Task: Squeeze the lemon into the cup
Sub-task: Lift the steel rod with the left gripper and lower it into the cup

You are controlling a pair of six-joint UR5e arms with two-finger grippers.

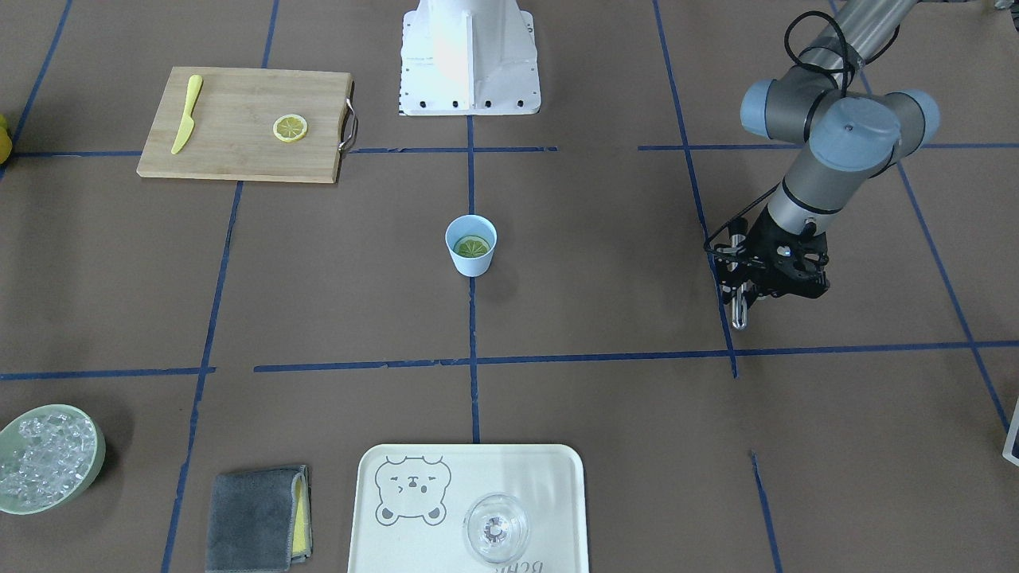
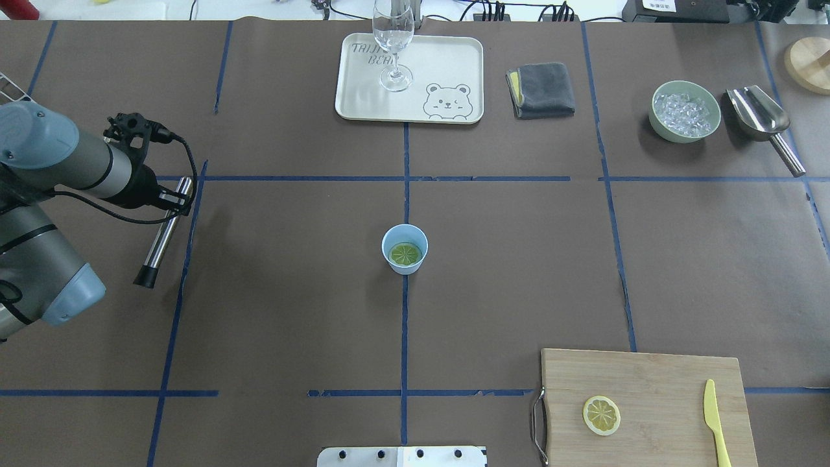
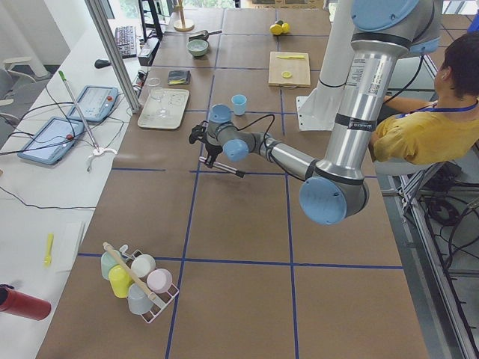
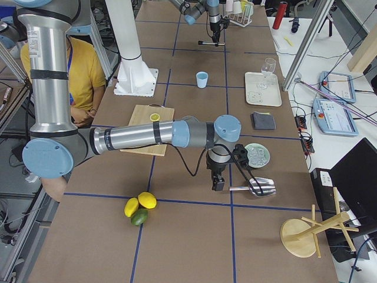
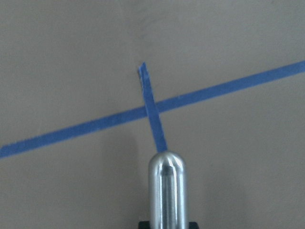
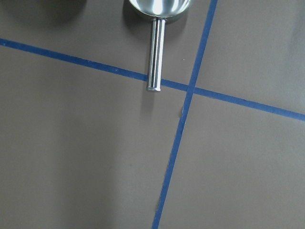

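Note:
The light-blue cup stands at the table's middle and also shows in the front view. A greenish lemon slice lies flat inside it. A second yellow slice lies on the cutting board. My left gripper is far to the cup's left, shut on a metal rod with a black end, held over the table. The rod's rounded tip shows at the bottom of the left wrist view. My right gripper shows only in the right side view, empty, and I cannot tell whether it is open or closed.
A yellow plastic knife lies on the board. A tray with a clear glass, a grey cloth, a green bowl of ice and a metal scoop line the far edge. The robot base stands opposite.

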